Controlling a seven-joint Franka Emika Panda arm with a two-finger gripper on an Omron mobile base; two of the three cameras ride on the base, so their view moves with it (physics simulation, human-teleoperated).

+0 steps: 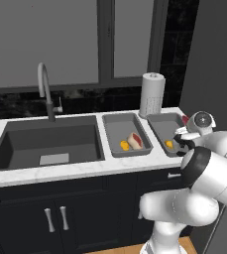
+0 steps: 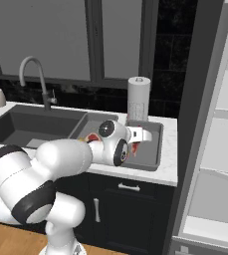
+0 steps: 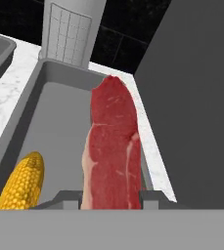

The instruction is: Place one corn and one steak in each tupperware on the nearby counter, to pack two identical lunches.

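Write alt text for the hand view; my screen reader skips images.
The gripper holds a red steak upright over a grey tupperware with a corn inside. A paper towel roll stands behind on the counter.

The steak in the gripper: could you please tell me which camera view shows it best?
The hand view: the steak fills the centre, clamped in the gripper. The left base view shows a red sliver behind the wrist; the right base view has a small red patch.
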